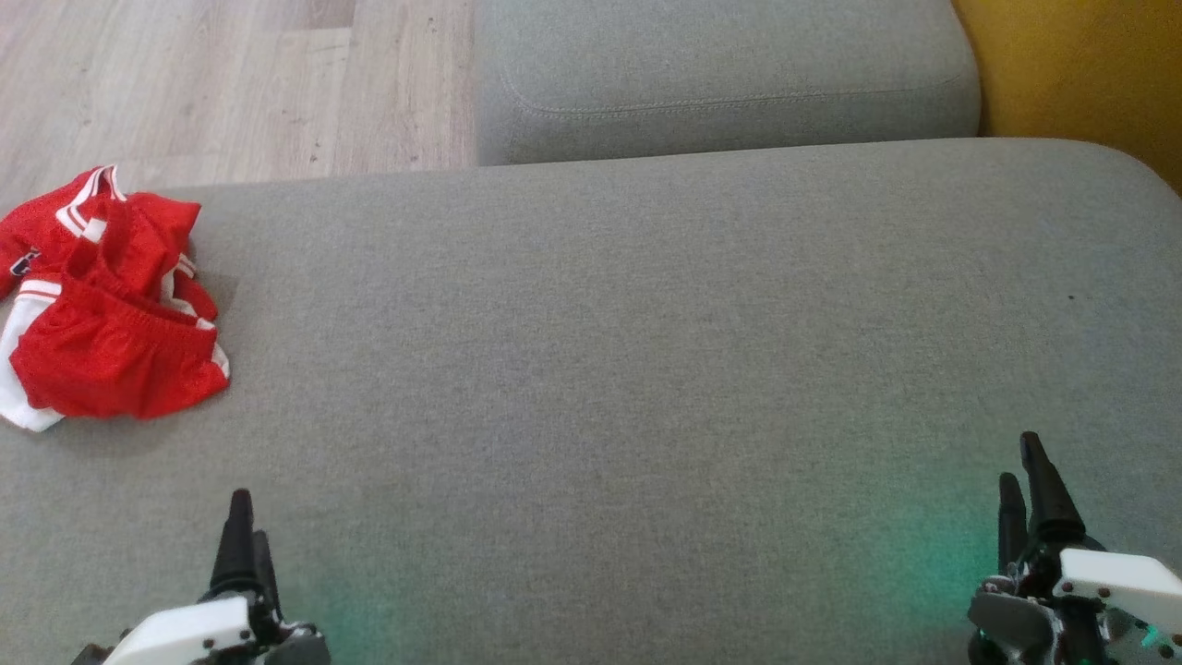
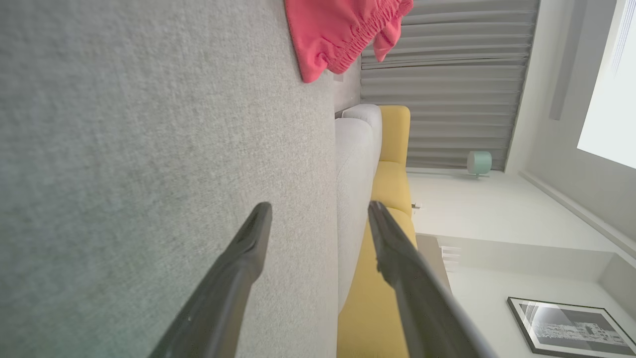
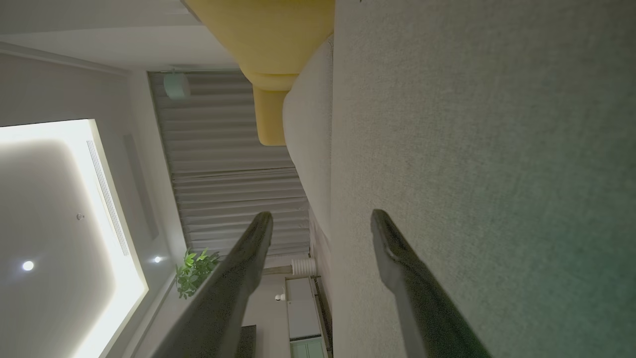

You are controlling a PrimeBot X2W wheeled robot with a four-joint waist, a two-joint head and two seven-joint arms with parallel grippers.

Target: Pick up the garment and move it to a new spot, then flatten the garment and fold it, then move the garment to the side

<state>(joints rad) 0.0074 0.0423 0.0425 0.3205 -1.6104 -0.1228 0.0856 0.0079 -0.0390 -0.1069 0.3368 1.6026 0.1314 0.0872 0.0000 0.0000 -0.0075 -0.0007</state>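
The garment (image 1: 106,305) is a red piece with white stripes, crumpled in a heap at the far left of the grey sofa seat (image 1: 646,369). Its red elastic edge (image 2: 343,35) also shows at the top of the left wrist view. My left gripper (image 1: 245,540) rests low at the lower left, well short of the garment, open with nothing between its fingers (image 2: 248,248). My right gripper (image 1: 1027,494) is at the lower right, far from the garment, and it too is open and empty, fingers (image 3: 392,248) spread apart.
A second grey cushion (image 1: 720,83) lies beyond the seat. Wooden floor (image 1: 203,83) shows at the upper left and a yellow cushion (image 1: 1080,65) at the upper right. Wide bare seat fabric stretches between the two grippers.
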